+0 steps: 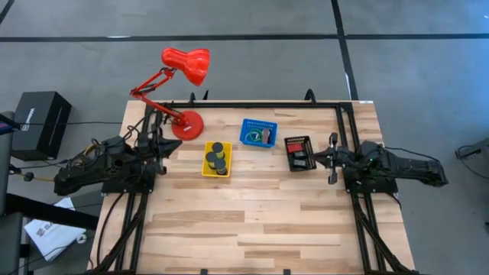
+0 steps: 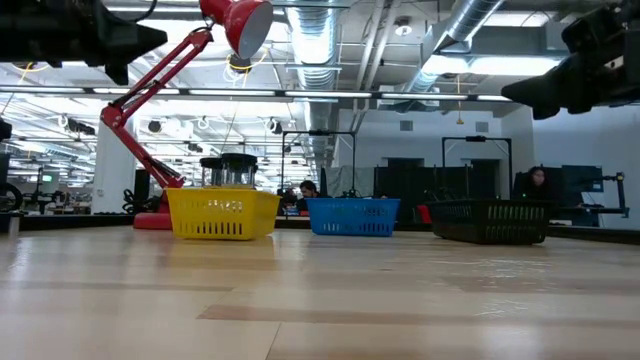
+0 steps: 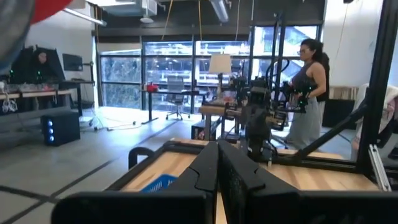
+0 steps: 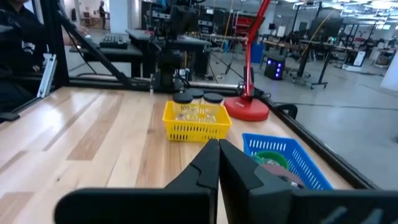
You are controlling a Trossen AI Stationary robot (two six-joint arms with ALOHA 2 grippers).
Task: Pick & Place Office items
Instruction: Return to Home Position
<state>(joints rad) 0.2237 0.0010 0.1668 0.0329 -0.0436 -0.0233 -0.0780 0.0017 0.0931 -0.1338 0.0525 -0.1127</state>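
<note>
The office items lie in three small baskets mid-table. Clear round jars with black lids fill the yellow basket (image 1: 207,169). A green piece (image 4: 268,158) and a brownish bar (image 1: 266,136) lie in the blue basket (image 1: 249,124). A red block (image 1: 296,144) and black blocks sit in the black basket (image 1: 290,165). My left gripper (image 1: 174,150) is shut and empty, held level above the table's left side, left of the yellow basket. My right gripper (image 1: 312,158) is shut and empty, level above the table's right side, at the black basket's right edge.
A red desk lamp (image 1: 183,65) stands on its round base (image 1: 188,125) at the table's far left, just beyond my left arm. Bare wood spreads across the near half of the table (image 1: 252,229). A black frame rail (image 1: 252,105) runs along the far edge.
</note>
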